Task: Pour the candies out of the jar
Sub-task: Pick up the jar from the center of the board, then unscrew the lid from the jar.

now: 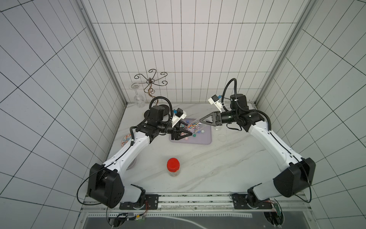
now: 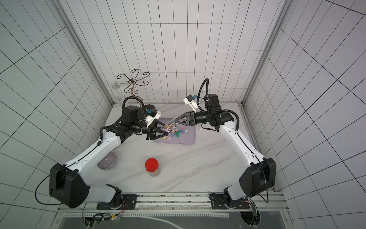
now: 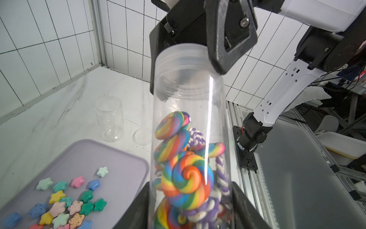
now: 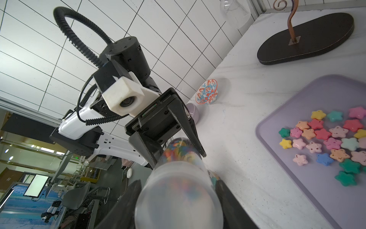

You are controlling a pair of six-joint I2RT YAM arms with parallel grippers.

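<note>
A tall clear jar (image 1: 195, 125) (image 3: 188, 95) hangs slanted over a lilac tray (image 1: 200, 138) (image 3: 118, 158), held at both ends. Rainbow swirl and purple-white twisted candies (image 3: 188, 176) fill its lower part. My left gripper (image 1: 189, 131) (image 3: 190, 198) is shut on the candy-filled end. At the other end a frosted lid (image 4: 178, 194) covers the jar, and my right gripper (image 1: 202, 122) (image 4: 178, 198) is shut on it. Several pastel and green star candies (image 3: 65, 202) (image 4: 326, 136) lie loose on the tray.
A red-lidded jar (image 1: 173, 166) stands mid-table near the front. An empty clear jar (image 3: 109, 119) and a loose clear lid (image 3: 142, 136) sit right of the tray. At the back left are a glass rack (image 1: 151, 83), a wine glass (image 1: 138, 97) and a patterned bowl (image 4: 207, 91); a lilac bowl (image 2: 107, 160) sits nearer the front on the left.
</note>
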